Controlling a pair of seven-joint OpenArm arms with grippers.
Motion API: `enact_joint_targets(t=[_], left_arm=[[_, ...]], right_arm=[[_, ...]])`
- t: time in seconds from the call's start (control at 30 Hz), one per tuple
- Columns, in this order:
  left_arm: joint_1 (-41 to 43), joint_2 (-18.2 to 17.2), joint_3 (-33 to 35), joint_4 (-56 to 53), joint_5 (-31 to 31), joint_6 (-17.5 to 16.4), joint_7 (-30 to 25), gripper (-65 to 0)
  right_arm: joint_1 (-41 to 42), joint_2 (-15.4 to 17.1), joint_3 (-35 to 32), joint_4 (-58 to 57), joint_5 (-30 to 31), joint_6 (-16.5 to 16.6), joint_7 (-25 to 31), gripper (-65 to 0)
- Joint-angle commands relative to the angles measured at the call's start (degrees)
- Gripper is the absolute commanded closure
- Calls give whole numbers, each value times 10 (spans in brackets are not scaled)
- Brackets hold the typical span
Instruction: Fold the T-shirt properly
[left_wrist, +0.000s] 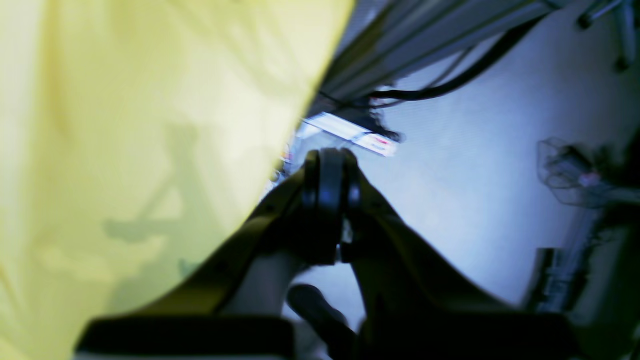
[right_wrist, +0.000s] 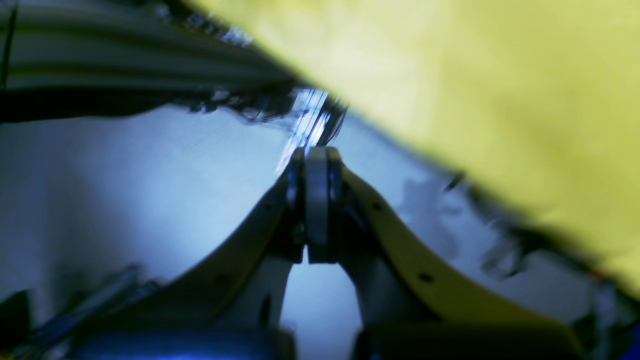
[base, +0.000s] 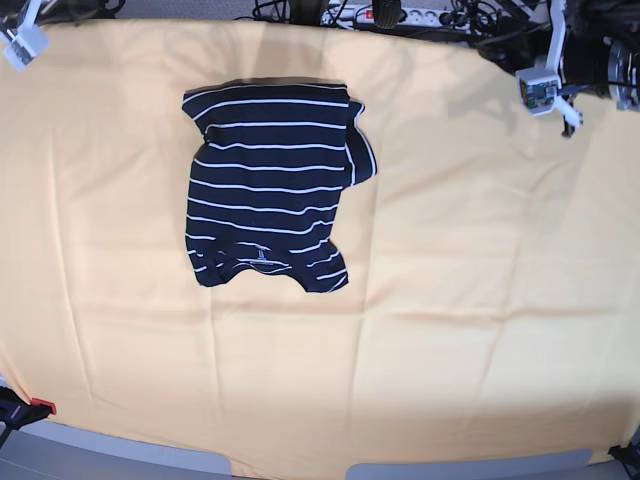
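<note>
- Yellow cloth (left_wrist: 125, 150) fills the left of the left wrist view, blurred; left gripper (left_wrist: 330, 200) has its fingertips pressed together, holding nothing, over pale floor
- Right wrist view: same cloth at upper right; right gripper (right_wrist: 317, 200) also closed and empty
- Base view: shirt (base: 270, 185) lies partly folded on the cloth, upper left of centre, both arms well apart at the far corners; one sleeve sticks out and could unfold if the shirt is dragged

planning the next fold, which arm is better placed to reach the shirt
Right, probably. The shirt lies toward the base view's left, the right arm's side. Both arms are still moving at the far corners, jaws shut: right gripper, left gripper.
</note>
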Motion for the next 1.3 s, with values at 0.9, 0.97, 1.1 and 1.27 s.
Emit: enact_joint_targets(t=[0.9,0.97,1.1,1.27], left_arm=[[221,252,127,-322,158,-23,-58,0],[194,266,156,-373,209,-23,-93,0],[134,276,210,-464,304,-23,-175,0],[43,303,263,-563,409,0,-276,0]], right_arm=[[31,-7,-360,-419,-125,3,34,0],[63,-7,-393,-467,-176,3,84,0],[123,-7,-461,-557,-278,3,182,0],[201,-9,-546,-655,-376,3,306,0]])
